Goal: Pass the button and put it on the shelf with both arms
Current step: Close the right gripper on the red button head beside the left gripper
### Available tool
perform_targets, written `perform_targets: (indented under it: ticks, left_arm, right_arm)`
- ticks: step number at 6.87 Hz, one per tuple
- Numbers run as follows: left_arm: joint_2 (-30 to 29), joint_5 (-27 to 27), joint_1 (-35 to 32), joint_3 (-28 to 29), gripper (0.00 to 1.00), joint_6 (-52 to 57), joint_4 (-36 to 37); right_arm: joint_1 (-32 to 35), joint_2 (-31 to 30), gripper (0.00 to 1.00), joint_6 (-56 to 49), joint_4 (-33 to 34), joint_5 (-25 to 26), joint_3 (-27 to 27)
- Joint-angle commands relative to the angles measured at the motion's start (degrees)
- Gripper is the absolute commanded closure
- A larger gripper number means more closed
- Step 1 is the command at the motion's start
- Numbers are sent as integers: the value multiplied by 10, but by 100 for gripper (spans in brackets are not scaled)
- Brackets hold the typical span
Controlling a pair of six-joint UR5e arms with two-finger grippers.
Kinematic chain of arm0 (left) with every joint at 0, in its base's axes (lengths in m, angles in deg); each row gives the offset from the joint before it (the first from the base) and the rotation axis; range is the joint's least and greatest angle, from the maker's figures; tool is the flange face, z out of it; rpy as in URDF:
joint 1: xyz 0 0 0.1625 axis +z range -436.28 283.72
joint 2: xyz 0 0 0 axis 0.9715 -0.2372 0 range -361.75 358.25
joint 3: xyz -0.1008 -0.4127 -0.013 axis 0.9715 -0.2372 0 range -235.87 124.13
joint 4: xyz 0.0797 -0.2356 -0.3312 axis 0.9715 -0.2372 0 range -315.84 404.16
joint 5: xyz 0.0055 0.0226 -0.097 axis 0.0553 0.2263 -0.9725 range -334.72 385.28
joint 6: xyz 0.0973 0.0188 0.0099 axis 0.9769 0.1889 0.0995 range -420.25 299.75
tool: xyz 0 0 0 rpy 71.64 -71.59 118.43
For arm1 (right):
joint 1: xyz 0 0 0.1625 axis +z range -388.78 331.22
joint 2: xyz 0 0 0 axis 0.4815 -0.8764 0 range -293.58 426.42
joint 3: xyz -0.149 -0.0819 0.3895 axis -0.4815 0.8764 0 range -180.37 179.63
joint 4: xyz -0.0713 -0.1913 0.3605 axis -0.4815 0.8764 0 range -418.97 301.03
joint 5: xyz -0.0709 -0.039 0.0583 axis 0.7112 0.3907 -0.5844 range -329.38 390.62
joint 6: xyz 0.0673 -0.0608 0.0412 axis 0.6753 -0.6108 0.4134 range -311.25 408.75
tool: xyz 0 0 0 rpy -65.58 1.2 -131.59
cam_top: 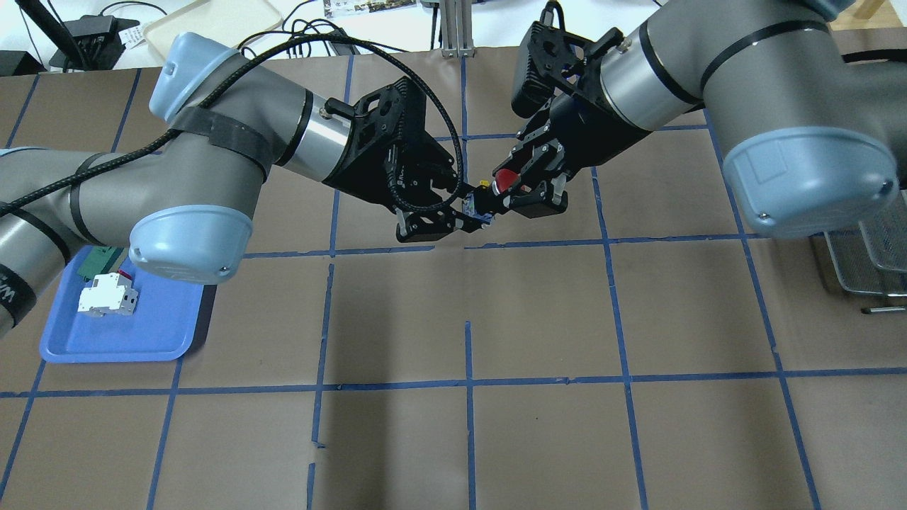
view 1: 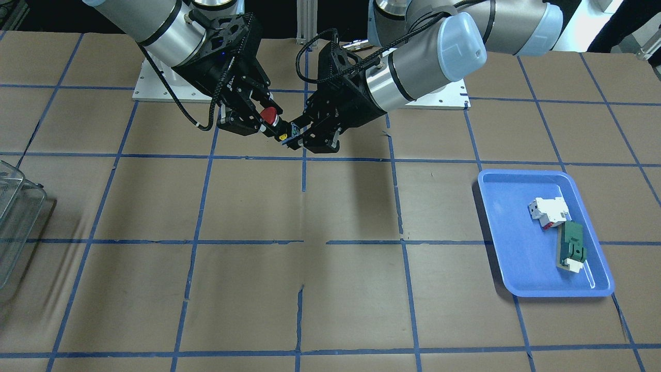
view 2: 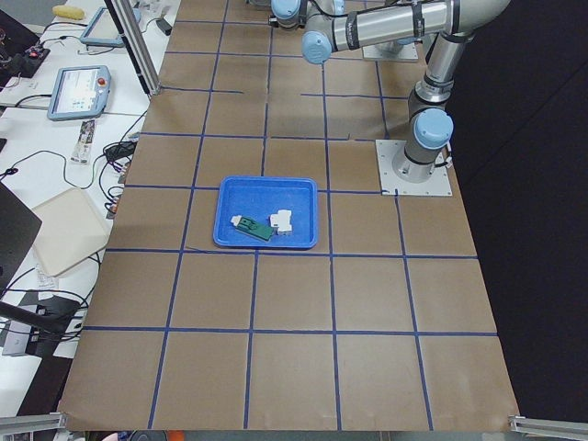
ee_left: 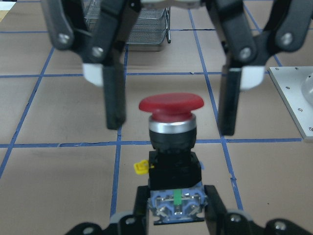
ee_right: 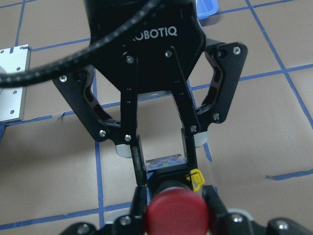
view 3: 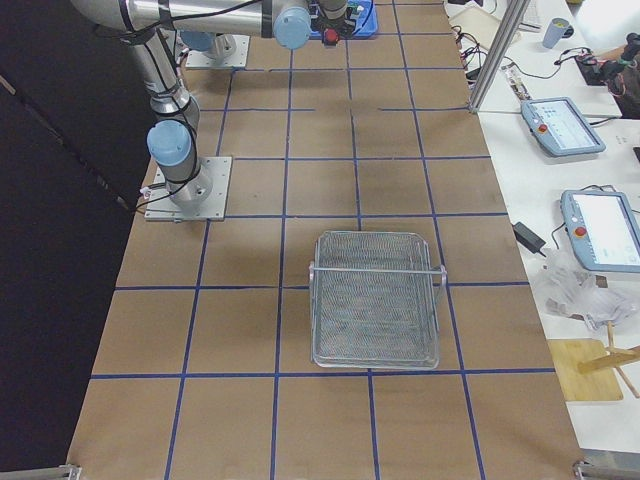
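Observation:
The button [view 1: 269, 115], red mushroom cap on a black body, hangs in the air between both grippers over the far middle of the table. My left gripper [view 1: 297, 137] is shut on its blue-yellow rear end; the left wrist view shows the button [ee_left: 171, 105] upright above those fingers. My right gripper [view 1: 266, 118] is open, and its fingers [ee_left: 113, 98] straddle the red cap with a gap on each side. In the overhead view the button [cam_top: 504, 180] sits between the left gripper [cam_top: 473, 211] and the right gripper [cam_top: 511, 183]. The right wrist view shows the cap [ee_right: 176, 213] close up.
A blue tray [view 1: 508, 248] on the robot's left side holds a white block with red tabs [view 1: 548, 212] and a green flat part [view 1: 570, 243]. A wire basket [view 3: 375, 300] stands on the robot's right side. The arms' base plates lie behind the grippers.

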Motion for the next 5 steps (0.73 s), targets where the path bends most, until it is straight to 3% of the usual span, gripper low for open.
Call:
perform_targets:
  ticks: [1, 2, 3, 5]
  left_arm:
    - [0, 1, 0, 0, 75, -1, 1]
    - [1, 4, 0, 1, 8, -2, -5]
    - [2, 8, 2, 1, 0, -6, -7]
    - [8, 32, 4, 11, 0, -35, -24]
  right_arm:
    - [2, 1, 100, -1, -1, 1, 0]
    - [2, 1, 100, -1, -1, 3, 0]
    - [2, 0, 100, -3, 0, 6, 1]
    - [-5, 3, 100, -8, 1, 6, 3]
